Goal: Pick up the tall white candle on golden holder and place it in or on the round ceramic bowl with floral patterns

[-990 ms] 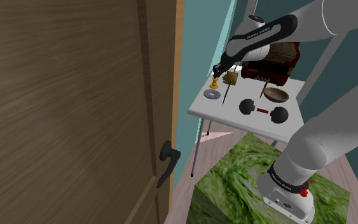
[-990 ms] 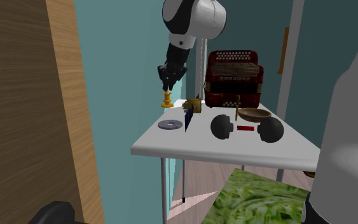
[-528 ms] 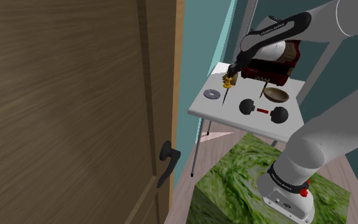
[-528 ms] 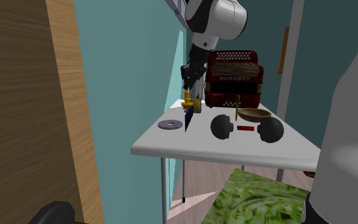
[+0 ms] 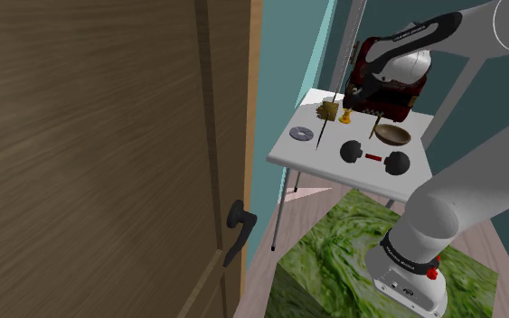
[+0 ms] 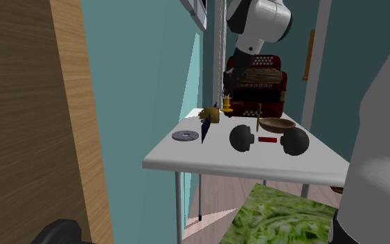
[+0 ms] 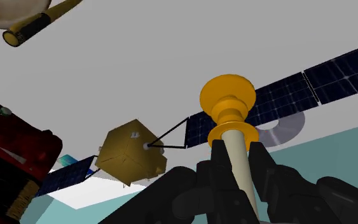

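Since a second ago I am carrying the candle (image 7: 228, 102) off the table's corner, past the gold satellite model (image 7: 131, 153). My gripper (image 7: 240, 153) is clamping its pale shaft on both sides, the gold holder jutting just beyond my fingertips (image 7: 219, 159). The red accordion (image 5: 395, 88) is sitting close beside them. The brown bowl (image 5: 392, 135) is lying well apart on the white table (image 5: 334, 167).
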`<action>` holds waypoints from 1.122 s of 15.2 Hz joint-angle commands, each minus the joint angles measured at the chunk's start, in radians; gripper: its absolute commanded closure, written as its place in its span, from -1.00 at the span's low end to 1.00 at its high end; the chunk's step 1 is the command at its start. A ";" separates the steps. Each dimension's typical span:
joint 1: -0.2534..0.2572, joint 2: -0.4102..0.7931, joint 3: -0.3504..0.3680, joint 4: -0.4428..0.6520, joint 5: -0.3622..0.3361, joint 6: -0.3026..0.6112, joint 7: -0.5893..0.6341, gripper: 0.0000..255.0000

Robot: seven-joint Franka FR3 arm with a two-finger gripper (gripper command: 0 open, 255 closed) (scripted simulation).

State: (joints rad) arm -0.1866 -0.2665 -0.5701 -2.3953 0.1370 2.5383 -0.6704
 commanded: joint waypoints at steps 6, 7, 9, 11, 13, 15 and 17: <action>-0.007 0.067 -0.170 0.102 0.101 -0.078 -0.244 1.00; -0.007 0.084 -0.195 0.122 0.121 -0.092 -0.281 1.00; -0.007 0.123 -0.245 0.165 0.169 -0.124 -0.356 1.00; -0.010 0.171 -0.294 0.214 0.226 -0.160 -0.436 1.00; -0.019 0.231 -0.339 0.269 0.295 -0.204 -0.520 1.00; -0.043 0.302 -0.374 0.330 0.371 -0.256 -0.604 1.00; -0.088 0.381 -0.392 0.396 0.449 -0.315 -0.684 1.00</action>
State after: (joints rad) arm -0.2543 0.0727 -0.9510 -2.0365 0.5429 2.2562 -1.3113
